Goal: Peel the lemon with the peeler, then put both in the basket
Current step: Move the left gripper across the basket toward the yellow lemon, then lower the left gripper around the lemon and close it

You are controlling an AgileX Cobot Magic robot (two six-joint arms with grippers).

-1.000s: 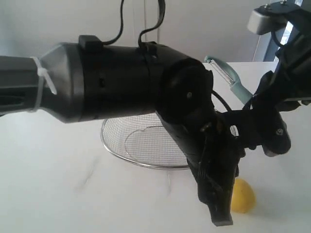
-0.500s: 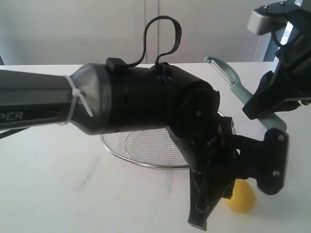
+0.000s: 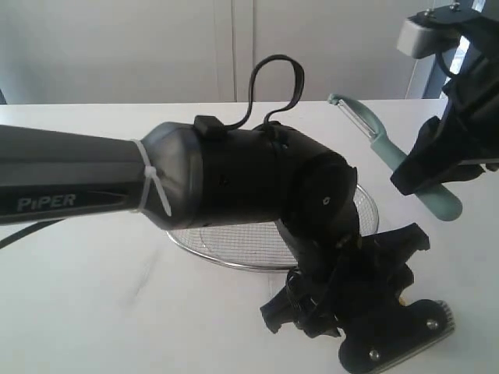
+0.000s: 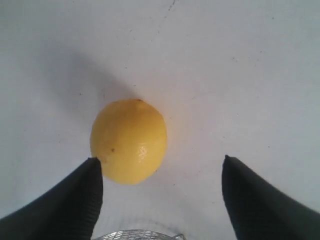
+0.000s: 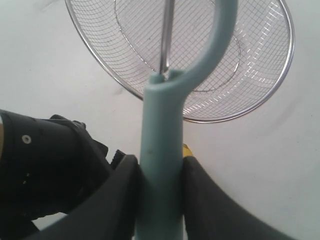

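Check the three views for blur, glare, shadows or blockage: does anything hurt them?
Exterior view: the left arm looms large and dark in front, covering much of the basket. Left wrist view: the lemon is evenly lit, with a soft shadow beside it; the fingers are dark and slightly blurred. Right wrist view: the peeler handle is too near the lens and soft; the basket mesh is crisp, with small glints.

I work over a white surface (image 3: pixel 93 312), bare and faintly scuffed. At twelve o'clock beyond it stands a pale wall (image 3: pixel 117 47), with a vertical seam (image 3: pixel 234 47) running down it.
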